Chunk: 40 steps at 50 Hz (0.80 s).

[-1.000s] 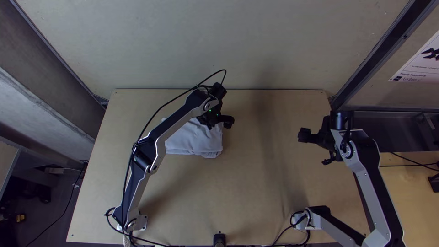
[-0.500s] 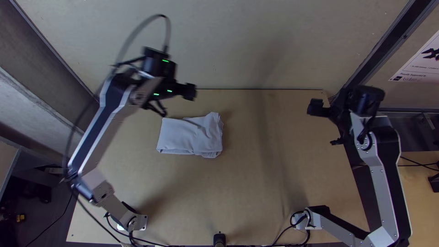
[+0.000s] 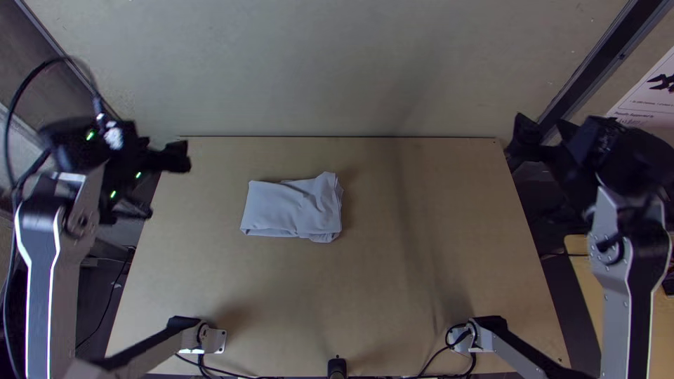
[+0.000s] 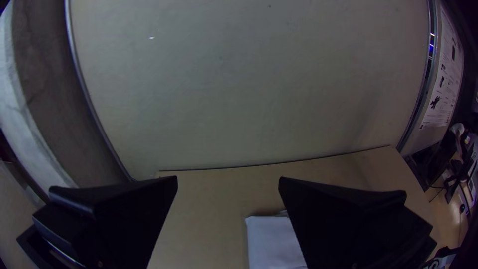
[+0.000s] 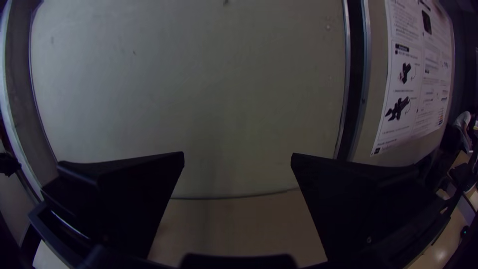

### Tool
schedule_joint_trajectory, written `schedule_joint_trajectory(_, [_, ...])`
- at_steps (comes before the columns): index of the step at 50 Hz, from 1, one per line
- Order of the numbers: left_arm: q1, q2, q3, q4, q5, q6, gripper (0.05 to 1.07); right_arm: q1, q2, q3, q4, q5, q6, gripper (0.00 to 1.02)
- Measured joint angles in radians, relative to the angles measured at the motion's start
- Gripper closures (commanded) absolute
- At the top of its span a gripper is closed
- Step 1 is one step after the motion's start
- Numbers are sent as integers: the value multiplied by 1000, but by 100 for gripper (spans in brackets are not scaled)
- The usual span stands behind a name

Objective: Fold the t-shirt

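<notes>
- Jaws on your left gripper [image 3: 160, 184] are spread wide apart, and so are those on your right gripper [image 3: 538, 175].
- Nearest you, a small black cylinder [image 3: 337, 368] sits at the middle of the near edge of the counter [image 3: 379, 302], between your arms' bases.
- Farther up, left of the middle, your T-shirt [image 3: 291, 209] lies on the counter, folded into a compact, rough rectangle, lightly creased, well apart from both grippers.
- Your left gripper hangs by the counter's far left corner, your right by the far right one.
- Beyond the far edge you have a pale wall [image 3: 316, 70], with a printed sheet [image 3: 649, 95] off to the right.
</notes>
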Motion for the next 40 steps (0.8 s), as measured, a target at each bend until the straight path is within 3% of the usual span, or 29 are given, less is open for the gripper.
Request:
schedule_joint_trajectory(20, [63, -586, -669, 495, 4, 48, 10, 0, -489, -419, 112, 0, -10, 4])
schedule_joint_trajectory(31, [75, -845, -972, 669, 0, 64, 10, -1, -763, -719, 221, 0, -6, 4])
schedule_joint_trajectory(40, [89, -1056, -1197, 666, -11, 74, 10, -1, -962, -878, 223, 27, 2, 4])
